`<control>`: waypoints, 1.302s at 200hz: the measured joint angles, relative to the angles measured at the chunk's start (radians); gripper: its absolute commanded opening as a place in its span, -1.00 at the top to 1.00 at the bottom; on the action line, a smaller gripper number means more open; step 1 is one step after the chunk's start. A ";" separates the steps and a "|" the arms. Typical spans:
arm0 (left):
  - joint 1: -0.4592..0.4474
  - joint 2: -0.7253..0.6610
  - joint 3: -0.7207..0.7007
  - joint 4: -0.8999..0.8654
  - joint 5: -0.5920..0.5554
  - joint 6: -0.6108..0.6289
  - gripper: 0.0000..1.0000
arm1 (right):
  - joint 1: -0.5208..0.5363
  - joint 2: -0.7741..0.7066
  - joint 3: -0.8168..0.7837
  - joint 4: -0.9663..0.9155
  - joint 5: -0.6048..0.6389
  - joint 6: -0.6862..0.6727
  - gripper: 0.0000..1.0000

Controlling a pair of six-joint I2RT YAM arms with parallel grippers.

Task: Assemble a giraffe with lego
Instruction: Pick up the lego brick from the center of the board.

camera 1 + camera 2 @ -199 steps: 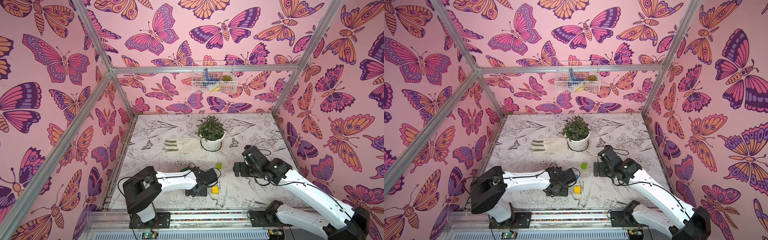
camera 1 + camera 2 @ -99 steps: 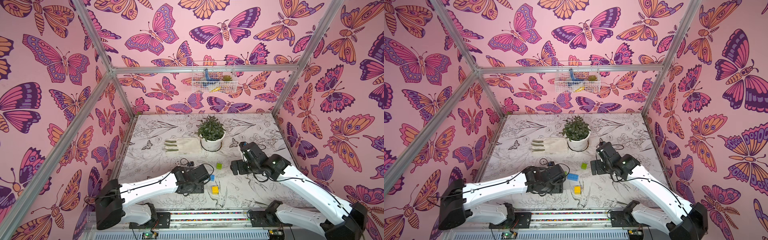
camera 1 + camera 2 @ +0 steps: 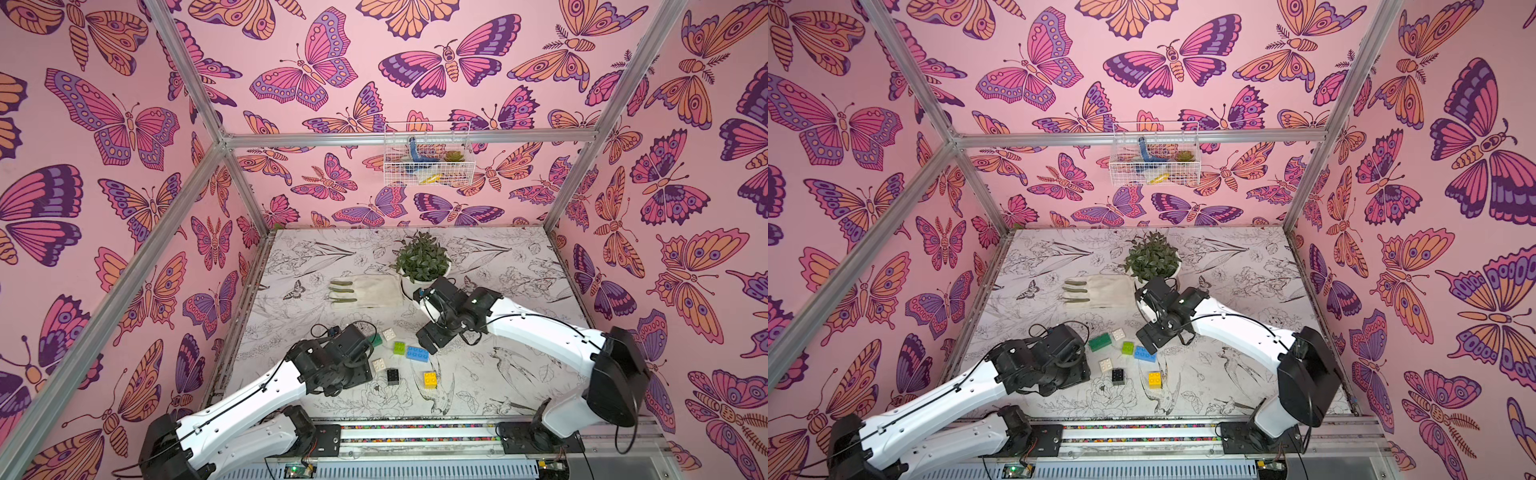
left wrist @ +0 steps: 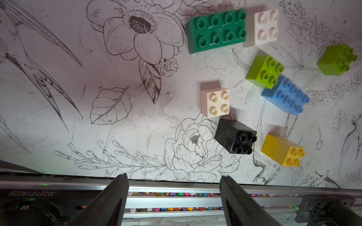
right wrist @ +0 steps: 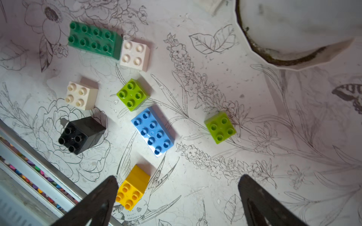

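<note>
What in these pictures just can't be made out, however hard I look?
Wire basket contents, both top views: too small to name.
One lime brick: hidden by the right arm in both top views.
White pot: cut off by the right wrist view's edge.

A lab robot cell: aluminium frame, butterfly-printed walls, mounting rail.

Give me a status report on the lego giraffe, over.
Left gripper open, empty. Right gripper open, empty. Lego bricks scattered, giraffe not yet built. Potted plant near right gripper, not blocking.
</note>
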 measured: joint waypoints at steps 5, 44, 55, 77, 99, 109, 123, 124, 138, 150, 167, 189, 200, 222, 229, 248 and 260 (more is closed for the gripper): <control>0.000 -0.011 -0.009 -0.001 0.003 -0.004 -0.75 | 0.003 0.010 0.000 0.004 -0.005 -0.009 -0.99; 0.010 -0.086 -0.066 -0.033 0.029 -0.028 -0.86 | 0.036 0.083 0.000 0.043 -0.026 -0.070 -0.90; 0.013 -0.085 -0.066 -0.041 0.035 -0.028 -0.86 | 0.051 0.106 0.000 0.053 -0.031 -0.087 -0.90; 0.013 -0.073 -0.064 -0.048 0.038 -0.025 -0.85 | 0.068 0.155 0.000 0.061 -0.043 -0.125 -0.89; 0.014 -0.054 -0.060 -0.055 0.039 -0.023 -0.84 | 0.068 0.192 0.000 0.066 -0.054 -0.159 -0.84; 0.015 -0.049 -0.060 -0.056 0.038 -0.022 -0.84 | 0.068 0.207 0.001 0.069 -0.055 -0.174 -0.78; 0.016 -0.047 -0.060 -0.056 0.039 -0.021 -0.82 | 0.068 0.229 0.001 0.076 -0.057 -0.187 -0.67; 0.016 -0.047 -0.060 -0.056 0.039 -0.021 -0.82 | 0.068 0.230 0.001 0.076 -0.056 -0.188 -0.66; 0.022 -0.047 -0.060 -0.056 0.041 -0.021 -0.82 | 0.068 0.248 0.001 0.082 -0.057 -0.201 -0.61; 0.026 -0.048 -0.060 -0.056 0.041 -0.021 -0.81 | 0.068 0.263 0.001 0.087 -0.057 -0.204 -0.60; 0.029 -0.048 -0.060 -0.056 0.041 -0.021 -0.81 | 0.068 0.281 0.005 0.092 -0.056 -0.205 -0.52; 0.029 -0.048 -0.060 -0.056 0.042 -0.021 -0.80 | 0.068 0.295 0.012 0.104 -0.056 -0.210 -0.21; 0.031 -0.048 -0.060 -0.056 0.041 -0.019 -0.80 | 0.068 0.296 0.014 0.109 -0.056 -0.212 -0.07; 0.036 -0.048 -0.060 -0.056 0.042 -0.014 -0.79 | 0.068 0.296 0.014 0.113 -0.056 -0.218 0.19; 0.038 -0.048 -0.060 -0.056 0.042 -0.013 -0.79 | 0.068 0.296 0.014 0.114 -0.056 -0.220 0.27; 0.040 -0.048 -0.060 -0.056 0.042 -0.011 -0.79 | 0.068 0.296 0.014 0.120 -0.055 -0.223 0.50; 0.040 -0.047 -0.060 -0.055 0.042 -0.010 -0.78 | 0.068 0.293 0.014 0.120 -0.053 -0.222 0.58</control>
